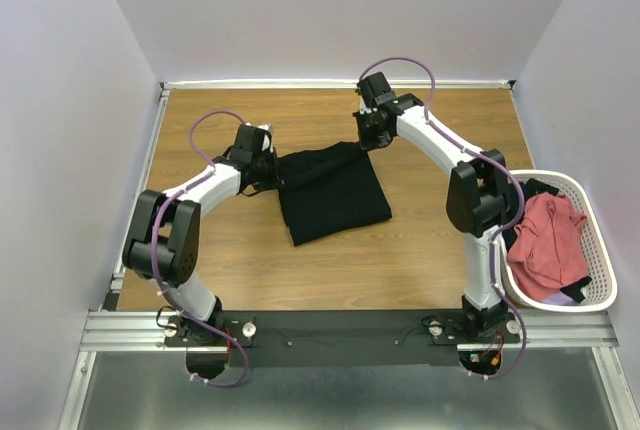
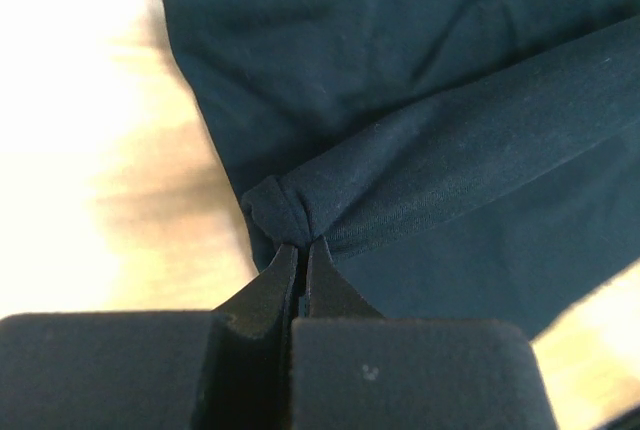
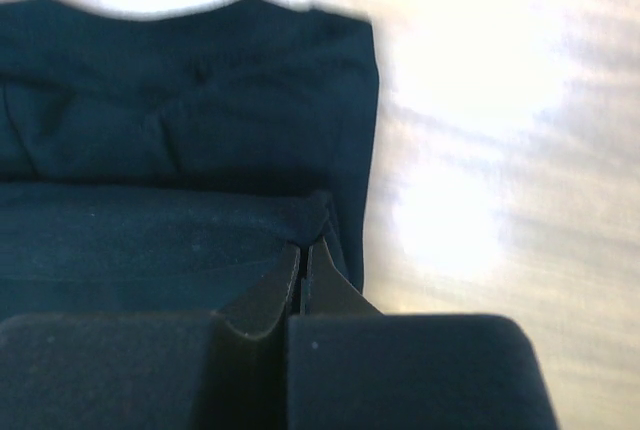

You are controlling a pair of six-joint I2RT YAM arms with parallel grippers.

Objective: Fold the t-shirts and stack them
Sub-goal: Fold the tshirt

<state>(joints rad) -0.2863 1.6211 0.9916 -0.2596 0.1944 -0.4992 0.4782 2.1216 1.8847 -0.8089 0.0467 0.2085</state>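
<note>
From above you see the black t-shirt [image 1: 333, 193] folded into a rough rectangle in the middle of the table [image 1: 420, 260], with the left gripper [image 1: 274, 164] and right gripper [image 1: 367, 140] at its far corners. Your left wrist view shows jaws pinching a bunched roll of its cloth. Your right wrist view shows jaws pinching a wrinkled corner.

The left arm [image 1: 195, 195] and right arm [image 1: 435, 140] are built of white tube links between chunky black joints, with a thin purple cable [image 1: 400, 59] looping along each. In the wrist views, black fingers [image 2: 265, 295] taper to points from a matte black block [image 2: 400, 370] along the bottom of the frame
</note>
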